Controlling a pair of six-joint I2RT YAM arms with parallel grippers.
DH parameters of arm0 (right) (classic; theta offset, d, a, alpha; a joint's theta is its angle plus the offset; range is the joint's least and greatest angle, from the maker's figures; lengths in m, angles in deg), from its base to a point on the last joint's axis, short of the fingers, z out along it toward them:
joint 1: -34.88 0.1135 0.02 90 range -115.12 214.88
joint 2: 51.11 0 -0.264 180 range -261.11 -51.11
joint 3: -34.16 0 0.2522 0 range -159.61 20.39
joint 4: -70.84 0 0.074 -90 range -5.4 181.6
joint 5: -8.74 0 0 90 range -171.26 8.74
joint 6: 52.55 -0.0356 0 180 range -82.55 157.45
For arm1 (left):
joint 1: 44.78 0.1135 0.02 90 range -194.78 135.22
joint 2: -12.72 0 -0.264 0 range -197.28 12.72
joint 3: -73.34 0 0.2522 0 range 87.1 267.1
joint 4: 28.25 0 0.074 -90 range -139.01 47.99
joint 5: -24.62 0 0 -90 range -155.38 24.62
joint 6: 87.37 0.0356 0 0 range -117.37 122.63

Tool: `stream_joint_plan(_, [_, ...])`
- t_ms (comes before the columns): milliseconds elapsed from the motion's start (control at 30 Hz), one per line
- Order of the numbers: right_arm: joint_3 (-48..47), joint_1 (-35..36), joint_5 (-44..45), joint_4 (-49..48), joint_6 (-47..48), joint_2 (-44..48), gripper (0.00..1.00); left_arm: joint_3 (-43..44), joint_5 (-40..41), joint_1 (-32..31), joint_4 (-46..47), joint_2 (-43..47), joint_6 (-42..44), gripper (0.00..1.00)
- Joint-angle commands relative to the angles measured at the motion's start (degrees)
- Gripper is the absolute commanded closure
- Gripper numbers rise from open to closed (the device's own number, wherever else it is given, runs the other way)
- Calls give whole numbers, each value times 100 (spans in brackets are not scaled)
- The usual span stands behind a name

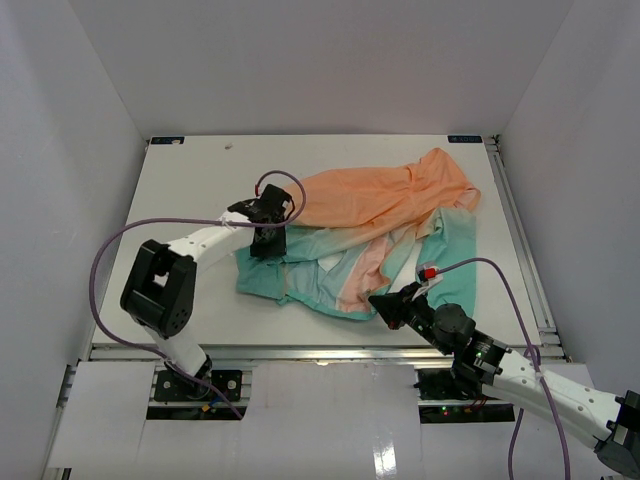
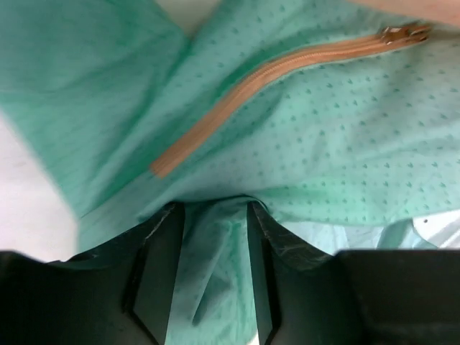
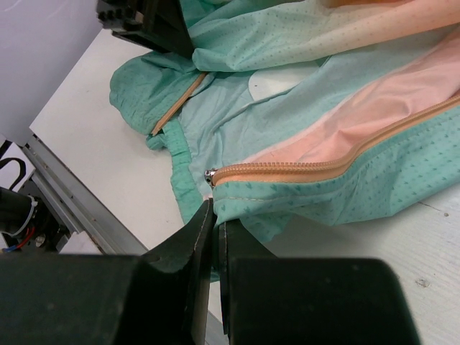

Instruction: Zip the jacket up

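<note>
The jacket [image 1: 390, 200] lies spread on the white table [image 1: 190, 180], orange at the far side and teal towards me. My left gripper [image 1: 268, 240] sits on its teal left part. In the left wrist view the left gripper [image 2: 214, 210] stands open, with teal cloth lying loose between its fingers and a tan zipper strip [image 2: 251, 90] just beyond. My right gripper [image 1: 382, 303] is at the jacket's near hem. In the right wrist view the right gripper [image 3: 215, 212] is shut on the teal hem, just below the zipper's end [image 3: 210, 176].
White walls enclose the table on three sides. A purple cable [image 1: 110, 250] loops off the left arm, and another [image 1: 500, 275] trails from the right arm over the jacket's right side. A metal rail [image 1: 320, 350] runs along the near edge.
</note>
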Motion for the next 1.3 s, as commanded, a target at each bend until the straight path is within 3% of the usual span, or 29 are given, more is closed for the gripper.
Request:
stream_joint_plan(0, [219, 5, 21, -72, -9, 25, 92, 516, 931, -43, -495, 985, 118, 46])
stream_joint_plan(200, [184, 10, 29, -80, -5, -23, 92, 902, 390, -261, -883, 1337, 442, 43])
stream_joint_plan(333, [193, 1, 21, -90, -5, -33, 92, 746, -155, -769, -952, 1225, 729, 55])
stream_joint_plan(467, [202, 1, 7, -72, -13, 17, 92, 527, 356, -1199, -1295, 998, 466, 55])
stream_joint_plan(833, [239, 3, -82, -74, -16, 111, 92, -54, 669, -1229, -1667, 745, 146, 55])
stream_joint_plan(1033, [254, 1, -84, -80, -23, 161, 92, -399, -72, -1229, -1013, 817, 450, 54])
stream_joint_plan(1267, [254, 1, -72, -89, -27, 117, 92, -495, -97, -1221, -850, 581, 424, 54])
